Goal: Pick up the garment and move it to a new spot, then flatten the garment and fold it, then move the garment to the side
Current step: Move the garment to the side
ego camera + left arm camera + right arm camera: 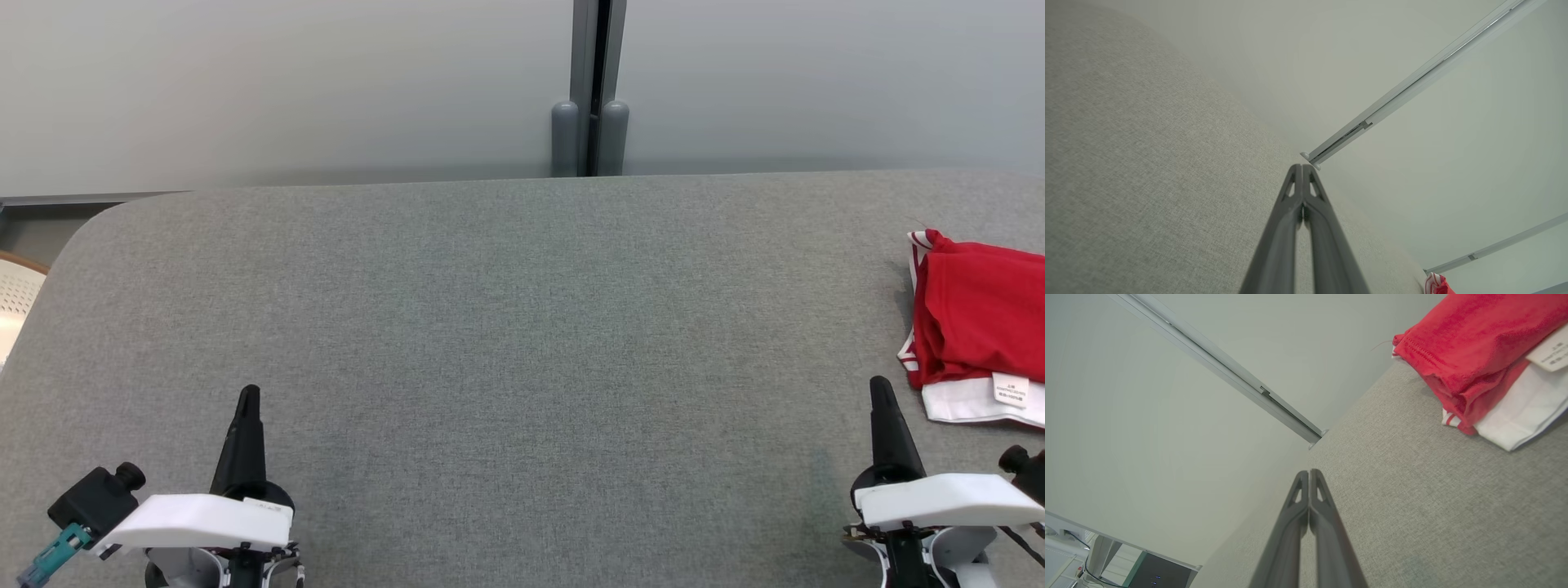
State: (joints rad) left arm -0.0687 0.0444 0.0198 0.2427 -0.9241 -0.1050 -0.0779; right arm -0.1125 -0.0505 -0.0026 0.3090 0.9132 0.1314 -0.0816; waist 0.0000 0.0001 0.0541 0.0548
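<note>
From the head view, your garment (980,310) is a folded red and white bundle lying at the right edge of the grey table (522,327). It is just right of and a little beyond the right gripper (879,384), not touching it. The left gripper (248,394) sits at the near left, well apart from the cloth. A grey post (589,139) stands behind the far edge.

In the left wrist view, your left gripper (1302,167) has its fingers pressed together, holding nothing. A sliver of the garment (1437,283) shows far off at the right.

In the right wrist view, your right gripper (1309,472) is likewise closed and empty. The garment (1474,343) lies ahead to its right, with a white label (1551,353) on top.
</note>
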